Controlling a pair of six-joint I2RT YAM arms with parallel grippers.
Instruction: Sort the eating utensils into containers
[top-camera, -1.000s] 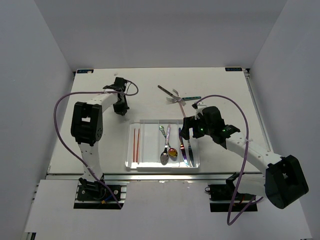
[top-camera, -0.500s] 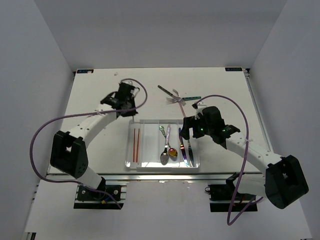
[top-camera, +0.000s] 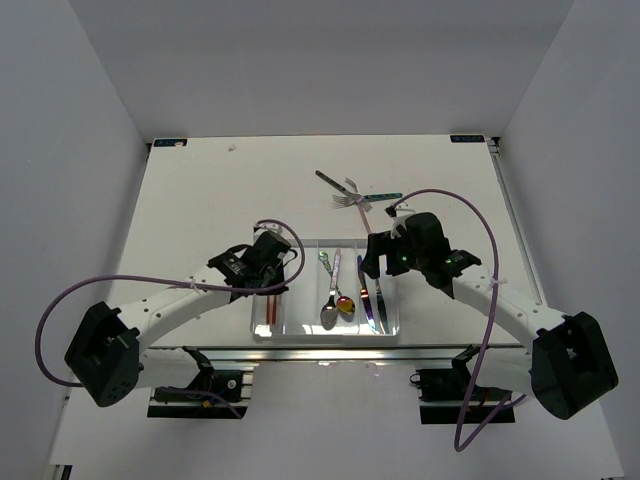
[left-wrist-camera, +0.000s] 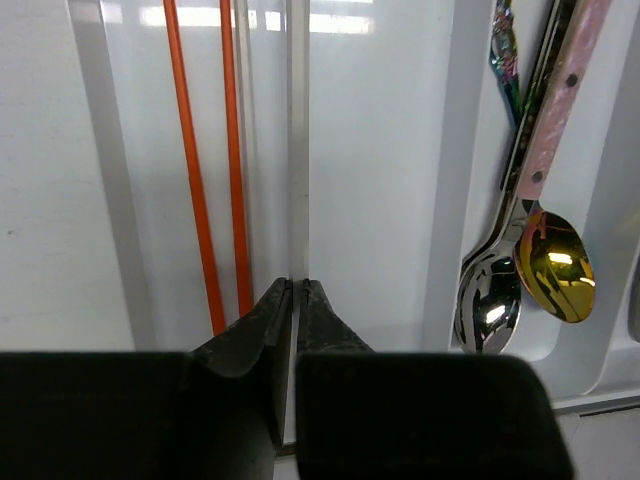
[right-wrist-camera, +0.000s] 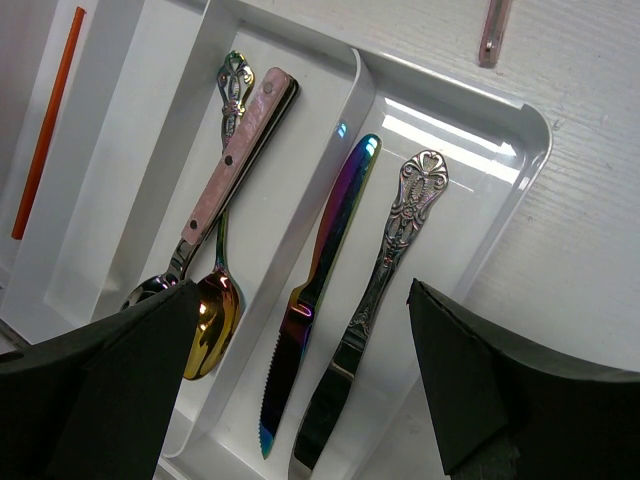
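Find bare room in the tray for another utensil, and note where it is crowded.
Bare: the tray lane between chopsticks and spoons, though the left hand is above its left wall. Crowded: the two lanes beyond, holding spoons and knives.

Overhead cam; wrist cams close over tray (top-camera: 303, 290)

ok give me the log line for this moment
left jaws: shut, over divider beside chopsticks | right jaws: open wide above knives | tray: chopsticks, spoons, knives in | forks: loose on table
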